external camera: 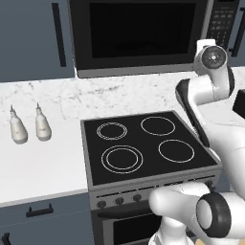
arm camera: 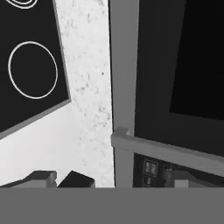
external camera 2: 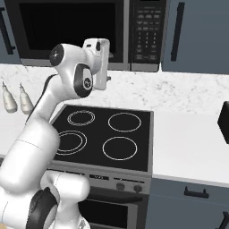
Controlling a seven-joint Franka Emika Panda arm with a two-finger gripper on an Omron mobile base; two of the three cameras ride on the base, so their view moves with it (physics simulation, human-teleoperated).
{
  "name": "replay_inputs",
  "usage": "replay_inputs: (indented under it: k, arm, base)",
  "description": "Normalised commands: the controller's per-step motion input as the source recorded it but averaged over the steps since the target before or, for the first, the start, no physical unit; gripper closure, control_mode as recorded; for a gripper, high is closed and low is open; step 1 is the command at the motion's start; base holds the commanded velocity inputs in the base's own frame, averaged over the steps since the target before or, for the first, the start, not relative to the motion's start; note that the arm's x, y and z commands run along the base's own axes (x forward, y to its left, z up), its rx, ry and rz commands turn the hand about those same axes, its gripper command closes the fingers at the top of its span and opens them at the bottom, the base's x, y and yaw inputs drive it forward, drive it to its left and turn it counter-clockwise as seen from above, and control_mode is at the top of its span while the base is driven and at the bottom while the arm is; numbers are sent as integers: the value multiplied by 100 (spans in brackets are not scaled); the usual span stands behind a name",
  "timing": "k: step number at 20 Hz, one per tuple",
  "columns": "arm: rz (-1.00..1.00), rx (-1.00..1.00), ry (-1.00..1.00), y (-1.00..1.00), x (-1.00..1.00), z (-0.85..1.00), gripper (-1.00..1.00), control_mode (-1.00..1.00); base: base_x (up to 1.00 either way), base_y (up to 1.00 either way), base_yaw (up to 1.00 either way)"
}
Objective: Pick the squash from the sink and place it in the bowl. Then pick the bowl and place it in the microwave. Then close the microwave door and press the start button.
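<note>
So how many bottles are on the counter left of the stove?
2: one bottle near the counter's left end, the other bottle just right of it, both upright, apart; none seems hidden.

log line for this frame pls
phase: start button | microwave door: shut | gripper: raised beside button panel, jaw state unclear | stove: bare | two bottles: counter left of stove

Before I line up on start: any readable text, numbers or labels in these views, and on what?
None can be read.
Microwave button panel: rows of small keys with pale marks, too small and blurred to read in both base views.
Same panel in the hand view: a few lit keys, blurred.
Stove knobs: no legible marks.
Two bottles on the counter: no labels visible.
</note>
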Motion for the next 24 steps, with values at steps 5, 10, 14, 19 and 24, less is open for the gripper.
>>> replay_inputs:
  k: [5,10,14,19,24]
  arm:
    - [23,26,3,-98,-49,21,-100,-100]
    - [26,13,-3,-93,1,12,-100,-100]
    - [34,3,-20,-26,25,1,100,-100]
    - [28,0,-33,30,28,-1,100,-100]
    - [4,0,-14,52,50,0,100,-100]
  base:
    - [0,0,0]
    - [0,0,0]
    - [0,0,0]
    - [0,0,0]
    - [0,0,0]
